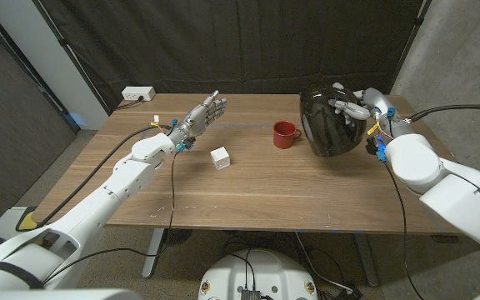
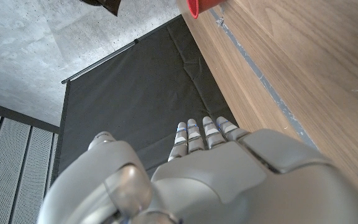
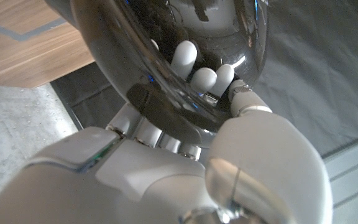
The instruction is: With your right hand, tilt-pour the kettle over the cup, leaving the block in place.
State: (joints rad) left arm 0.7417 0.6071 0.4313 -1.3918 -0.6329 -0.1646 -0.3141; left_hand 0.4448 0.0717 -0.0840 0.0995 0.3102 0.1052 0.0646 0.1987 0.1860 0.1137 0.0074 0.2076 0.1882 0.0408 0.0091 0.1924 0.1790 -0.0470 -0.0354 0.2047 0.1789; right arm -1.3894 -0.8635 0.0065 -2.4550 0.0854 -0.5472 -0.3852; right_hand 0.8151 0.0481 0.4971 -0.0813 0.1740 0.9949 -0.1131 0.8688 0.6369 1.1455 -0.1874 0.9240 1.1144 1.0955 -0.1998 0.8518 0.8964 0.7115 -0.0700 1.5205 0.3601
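The robot's left hand (image 1: 203, 114) hovers over the wooden table (image 1: 248, 192) with fingers straight, spread and holding nothing, while the white block (image 1: 220, 157) sits untouched on its near side and the red cup (image 1: 285, 134) waits near the centre. At right, the right hand (image 1: 355, 109) wraps its fingers around the dark kettle (image 1: 330, 119), which is held up beside the cup. A clean pour likely means tipping slowly toward the cup with a firm hold, well clear of the block.

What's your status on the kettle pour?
Right hand grips kettle, tilted toward red cup. Left hand open, holding nothing. Block apart on the table, nothing between kettle and cup.
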